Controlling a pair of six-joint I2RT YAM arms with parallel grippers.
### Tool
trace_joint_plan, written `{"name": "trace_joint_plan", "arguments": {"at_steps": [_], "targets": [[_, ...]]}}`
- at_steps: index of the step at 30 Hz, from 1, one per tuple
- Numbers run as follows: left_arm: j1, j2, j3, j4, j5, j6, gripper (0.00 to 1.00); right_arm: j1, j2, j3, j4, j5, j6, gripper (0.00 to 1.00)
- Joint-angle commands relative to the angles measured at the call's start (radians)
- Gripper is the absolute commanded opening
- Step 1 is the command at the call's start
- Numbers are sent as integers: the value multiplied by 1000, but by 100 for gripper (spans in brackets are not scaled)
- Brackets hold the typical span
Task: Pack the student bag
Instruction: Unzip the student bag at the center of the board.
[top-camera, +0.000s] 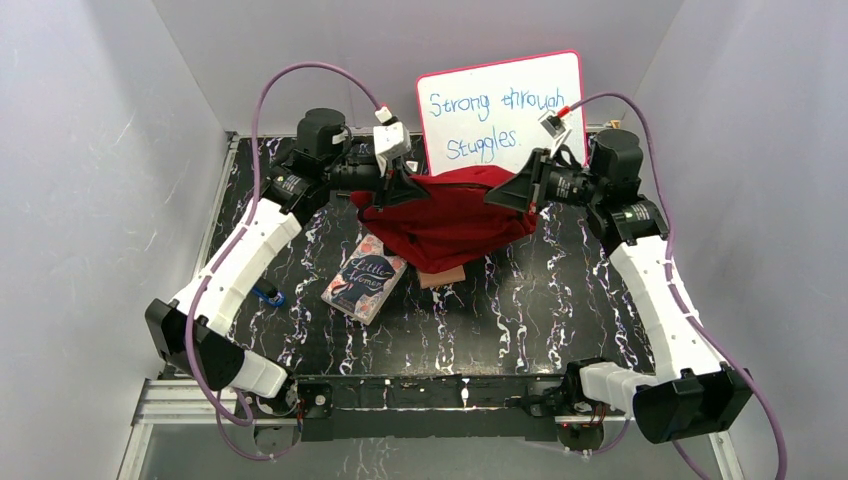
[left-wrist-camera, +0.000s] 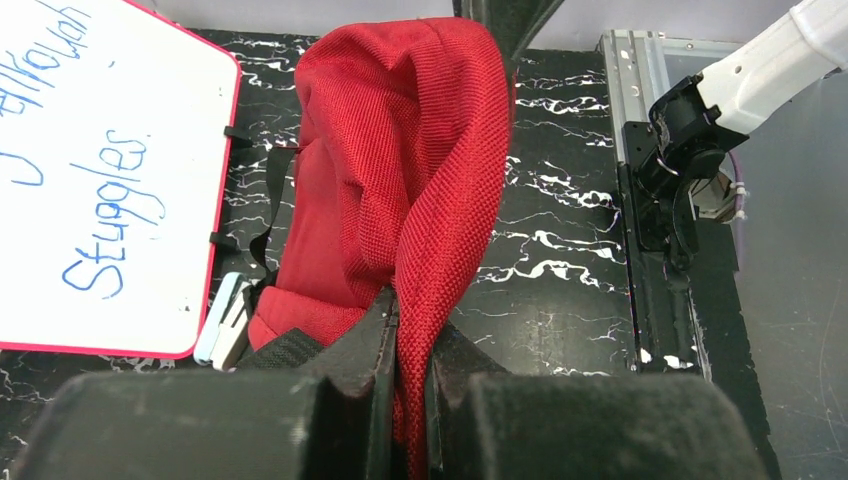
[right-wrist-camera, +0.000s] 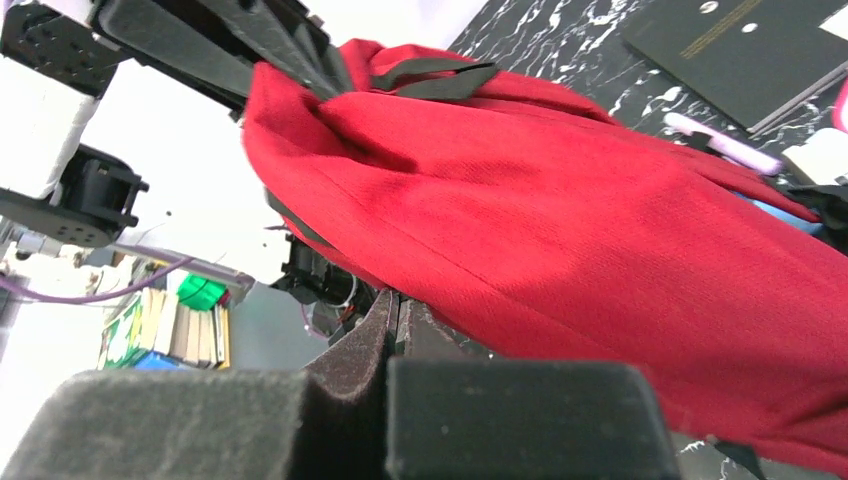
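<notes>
Black marbled table (top-camera: 500, 300) with white walls all round, and a red-framed whiteboard (top-camera: 500, 110) reading "Strong through Stuggles" stood at the back. From the top cam the student bag (top-camera: 450, 215) hung stretched between the left gripper (top-camera: 400, 185) and the right gripper (top-camera: 512, 190), over the far middle of the table just in front of that board. Only that view showed a Little Women book (top-camera: 365, 282) lying near the bag's low edge, and something tan (top-camera: 445, 275) poking out under it. The left wrist cam gave what the top one couldn't: jaws clamped tight on a thick fold of red weave, with the bag bunched up into a tall hump beyond. The right wrist cam showed its jaws pressed flat together right at the bag's bottom edge, pinching it as far as I could tell, plus a dark notebook (right-wrist-camera: 750, 50) and a pink pen (right-wrist-camera: 720, 150) on the table behind. Bag looked crumpled and saggy, coarse red fabric with black straps on top
</notes>
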Motion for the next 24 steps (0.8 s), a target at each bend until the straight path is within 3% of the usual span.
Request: {"name": "trace_joint_plan", "arguments": {"at_steps": [1,9,18,24], "targets": [[-32,17,14,0,-45,-9,0,66,24,98,-7,-19,-20,0],[-60,32,12,0,-98,-12,0,195,104,221,-13,29,-34,0],[-78,49,17,13,-129,-18,0,412,210,366,-118,196,-121,0],[-78,34,-2,26,-177,-17,0,444,188,376,-188,333,-189,0]]}}
